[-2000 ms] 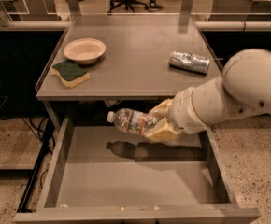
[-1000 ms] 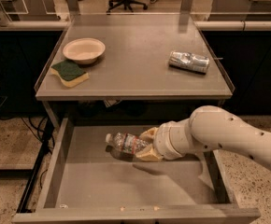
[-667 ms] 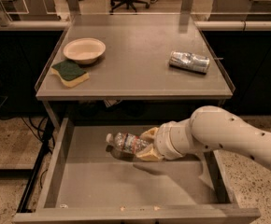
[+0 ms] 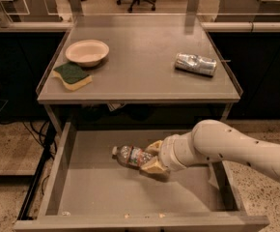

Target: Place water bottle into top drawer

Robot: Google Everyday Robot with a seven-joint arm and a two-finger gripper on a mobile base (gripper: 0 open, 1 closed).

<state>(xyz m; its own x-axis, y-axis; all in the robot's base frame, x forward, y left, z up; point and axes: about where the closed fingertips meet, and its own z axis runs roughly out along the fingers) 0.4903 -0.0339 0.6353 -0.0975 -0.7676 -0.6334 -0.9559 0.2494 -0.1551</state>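
Note:
The water bottle (image 4: 130, 155) is a small clear ribbed bottle with a white cap and a coloured label. It lies on its side, cap to the left, low over the flat grey bottom of the open top drawer (image 4: 101, 192). My gripper (image 4: 149, 157) reaches in from the right on a white arm and is shut on the bottle's base end, one tan finger (image 4: 152, 166) in front of it and one behind. Whether the bottle rests on the drawer bottom I cannot tell.
On the grey tabletop (image 4: 140, 66) above the drawer are a beige bowl (image 4: 87, 52) and a green and yellow sponge (image 4: 72, 75) at the left, and a crushed silver can (image 4: 194, 64) at the right. The drawer's low side walls (image 4: 57, 170) flank the bottle.
My gripper with the bottle has come down from just under the tabletop edge into the drawer. Over the last second it has moved further down.

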